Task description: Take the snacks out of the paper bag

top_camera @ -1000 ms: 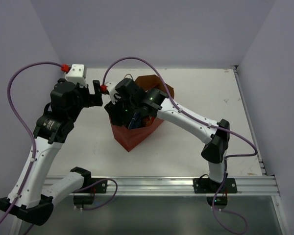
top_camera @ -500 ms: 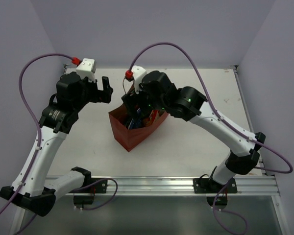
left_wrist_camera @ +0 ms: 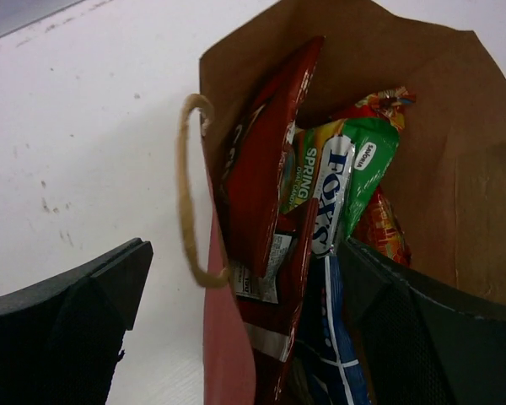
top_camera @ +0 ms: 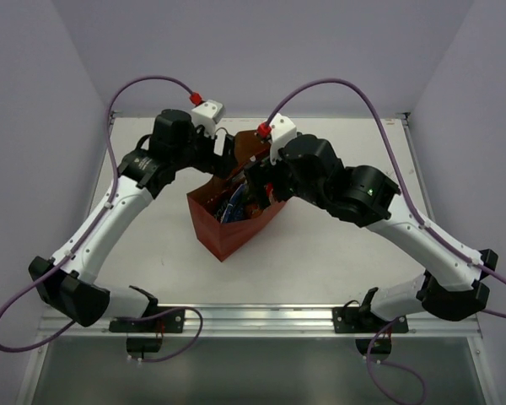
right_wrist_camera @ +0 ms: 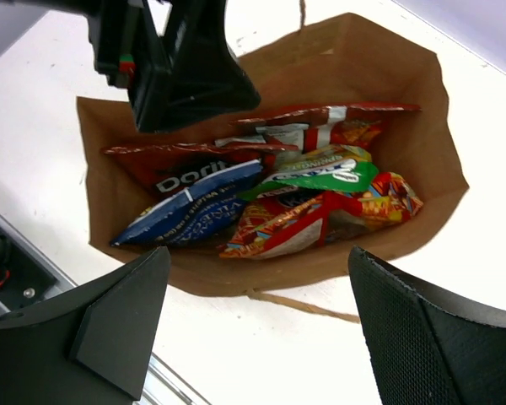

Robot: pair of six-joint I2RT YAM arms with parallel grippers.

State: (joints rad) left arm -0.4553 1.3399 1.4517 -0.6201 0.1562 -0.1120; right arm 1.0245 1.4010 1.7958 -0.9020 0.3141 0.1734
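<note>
Hovering over the bag point(right_wrist_camera: 422, 194), your right gripper point(right_wrist_camera: 260, 257) is spread wide and holds nothing, its fingers pointing down at the open mouth. Your left gripper point(left_wrist_camera: 243, 253) is spread just as wide and also empty. One of its fingers point(left_wrist_camera: 76, 312) sits over the table point(left_wrist_camera: 67, 126) outside the bag's wall, and the other is over the mouth, with the cord handle point(left_wrist_camera: 185, 194) between them.

All the snacks point(right_wrist_camera: 270, 186) are inside the bag, packed on edge. A red pack point(right_wrist_camera: 173, 164) leans on one wall. The blue pack point(right_wrist_camera: 194, 215), green pack point(right_wrist_camera: 325, 173) and an orange-red pack point(right_wrist_camera: 320, 219) are crowded beside it, and another red one point(right_wrist_camera: 320, 118) sits behind.

From above, the bag stands upright mid-table. Your left arm point(top_camera: 110, 219) stretches diagonally from the near left corner, with its wrist bent over the bag's far-left rim. Your right arm point(top_camera: 405, 232) has its elbow swung out low to the near right and its forearm reaching back in over the bag's right side.
</note>
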